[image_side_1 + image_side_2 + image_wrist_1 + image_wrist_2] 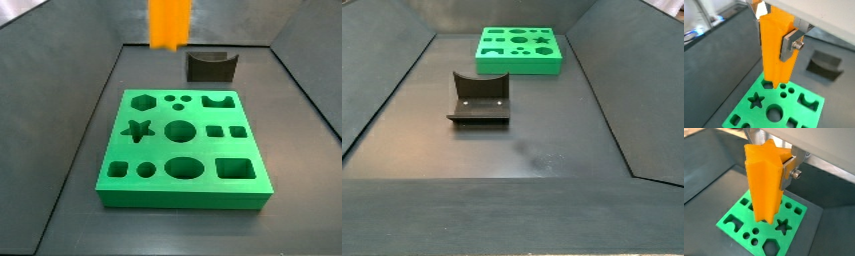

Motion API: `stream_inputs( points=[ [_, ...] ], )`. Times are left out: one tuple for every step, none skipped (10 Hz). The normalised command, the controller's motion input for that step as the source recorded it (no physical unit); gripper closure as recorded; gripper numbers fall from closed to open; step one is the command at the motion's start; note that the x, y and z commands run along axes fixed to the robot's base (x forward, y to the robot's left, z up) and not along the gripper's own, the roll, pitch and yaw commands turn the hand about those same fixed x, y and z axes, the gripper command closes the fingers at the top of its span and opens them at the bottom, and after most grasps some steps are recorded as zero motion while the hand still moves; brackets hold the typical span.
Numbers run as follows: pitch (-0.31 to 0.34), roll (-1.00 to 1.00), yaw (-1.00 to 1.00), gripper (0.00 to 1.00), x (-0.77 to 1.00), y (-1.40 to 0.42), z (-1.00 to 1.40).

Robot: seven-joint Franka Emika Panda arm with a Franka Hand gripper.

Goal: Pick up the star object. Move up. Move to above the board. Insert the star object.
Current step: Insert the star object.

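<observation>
My gripper [777, 35] is shut on the star object [775, 50], a tall orange ridged peg that hangs upright between the silver fingers [791, 45]. Its star-shaped end shows in a wrist view [765, 183], with one finger plate [789, 172] against its side. The board [811, 107] is a flat green block with many cut-outs and lies on the floor below. The peg is held clear above it. Its lower end appears over the board's edge, beside the star hole [756, 101]. In a side view the peg [170, 22] hangs high above the board [187, 185]; the gripper is out of that frame.
The dark fixture [210, 65] stands on the floor beyond the board, and shows in a wrist view [825, 65] and a side view [478, 100]. Sloped dark walls [60, 110] ring the floor. The board [520, 65] sits at the far end in the other side view.
</observation>
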Motion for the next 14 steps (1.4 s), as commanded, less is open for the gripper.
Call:
stream_inputs(
  points=[
    [-0.047, -0.20, -0.33, 1.00, 0.21, 0.00, -0.10],
    [0.000, 0.01, 0.00, 1.00, 0.00, 0.00, 0.00],
    [0.000, 0.14, 0.00, 1.00, 0.08, -0.18, -0.48],
    [0.001, 0.17, -0.05, 1.00, 0.06, -0.28, -0.63],
    [0.000, 0.22, -0.03, 1.00, 0.00, -0.32, -0.66],
    [-0.019, 0.26, -0.01, 1.00, 0.00, -0.30, -0.69],
    [-0.017, 0.29, -0.02, 1.00, 0.00, -0.31, -0.64],
    [0.000, 0.23, -0.09, 1.00, 0.00, -0.26, -0.63],
    [0.000, 0.11, -0.16, 1.00, 0.00, -0.16, -0.38],
    [0.000, -0.03, 0.00, 1.00, 0.00, 0.00, 0.00],
    [0.000, 0.00, 0.00, 1.00, 0.02, -0.01, -0.08],
    [0.154, 0.07, -0.40, 1.00, 0.00, -0.04, -0.21],
    [0.211, 0.00, -0.83, 1.00, -0.01, -0.11, -0.19],
    [0.170, -0.01, -0.87, 1.00, 0.00, -0.05, -0.25]
  ],
)
